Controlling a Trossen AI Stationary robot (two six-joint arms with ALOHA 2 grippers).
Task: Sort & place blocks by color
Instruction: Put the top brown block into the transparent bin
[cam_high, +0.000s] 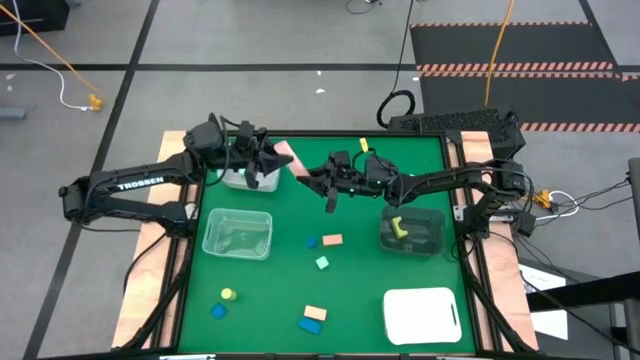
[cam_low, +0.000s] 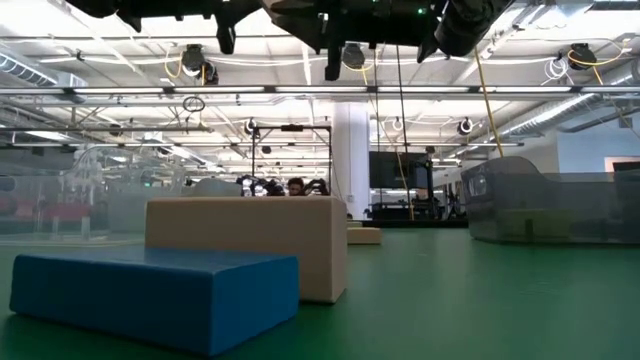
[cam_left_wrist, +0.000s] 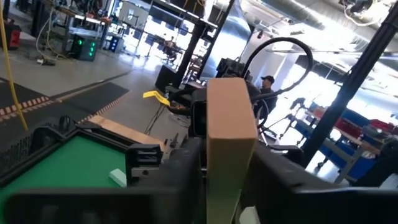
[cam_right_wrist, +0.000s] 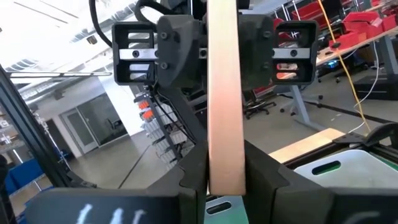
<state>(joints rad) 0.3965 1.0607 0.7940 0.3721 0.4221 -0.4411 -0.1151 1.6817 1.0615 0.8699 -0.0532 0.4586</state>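
High view: my left tool (cam_high: 283, 160) and right tool (cam_high: 312, 172) meet near desk's (cam_high: 350, 280) far edge, salmon bar (cam_high: 287, 154) between them; I read it as handover. Yellow block (cam_high: 397, 227) sits in right bin (cam_high: 412, 231); loose blocks (cam_high: 322, 251) lie mid-desk and toward near edge.

Low view: blue block (cam_low: 150, 295) and tan block (cam_low: 250, 240) on desk, tools overhead.

Left wrist view: left tool closing on salmon bar (cam_left_wrist: 230, 143), bar upright.

Right wrist view: right tool's fingers hug same bar (cam_right_wrist: 225, 99); both grip, so neither can drop it.
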